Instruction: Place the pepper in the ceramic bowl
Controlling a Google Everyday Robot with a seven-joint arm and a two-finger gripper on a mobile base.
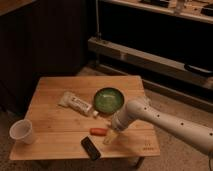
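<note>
Occupying the middle and lower part of the frame: one low wooden bench (55,89), slatted top, seen from above and in front.

Items on the bench:
- Ceramic bowl (109,99), round, green, darker rim; upright, right of centre on the bench, toward its far side.
- Pepper (98,131), small, slender, red-orange; lying flat on the bench near the front edge, below and slightly left of the ceramic bowl, apart from it.
- Black rectangular object (91,148), flat, phone-like; at the front edge, just below the pepper, not touching it.
- White tube-like package (76,103), lying diagonally left of the ceramic bowl, its lower end close to the bowl's rim.
- White paper cup (22,132), upright, at the far left corner near the front.

Robot:
- White arm (165,122), entering from the lower right, reaching left across the bench's right front part.
- Tool (109,138), pointed downward just right of the pepper, low over the bench; contact with the pepper cannot be told, but the tool is released.

Background: dark metal shelving (150,55) across the upper right.
</note>
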